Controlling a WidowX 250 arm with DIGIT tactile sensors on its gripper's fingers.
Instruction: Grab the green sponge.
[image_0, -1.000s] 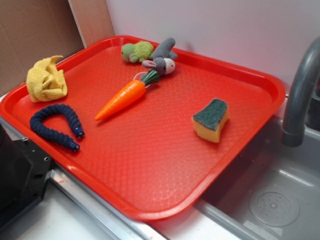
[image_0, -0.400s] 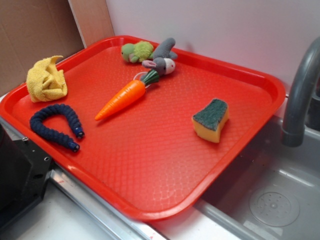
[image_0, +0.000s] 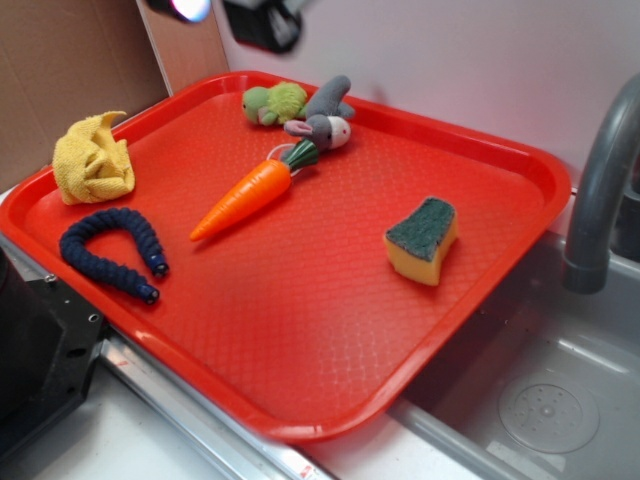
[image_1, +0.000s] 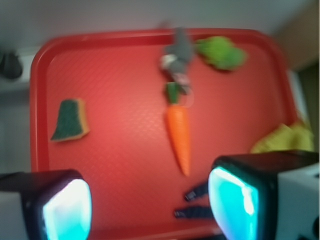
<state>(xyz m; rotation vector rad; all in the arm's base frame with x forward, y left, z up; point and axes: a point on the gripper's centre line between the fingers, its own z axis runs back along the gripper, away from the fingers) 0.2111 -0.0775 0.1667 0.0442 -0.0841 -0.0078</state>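
Your end effector (image_1: 150, 202) is hovering high over the red tray (image_0: 300, 425), fingers spread wide and gripping nothing. In the exterior view only a blur of it is showing at the top left, far from you. The green sponge (image_0: 421, 240) is lying well apart from it, toward the tray's right edge beside the sink (image_0: 560, 400). It is showing a dark green scouring top over thick yellow-orange foam with wavy sides. In the wrist view the green sponge is sitting up and to the left of the fingers.

Ext cam oblique from tray (image_0: 520, 160) front corner; wrist cam high, straight down; same tray in both.
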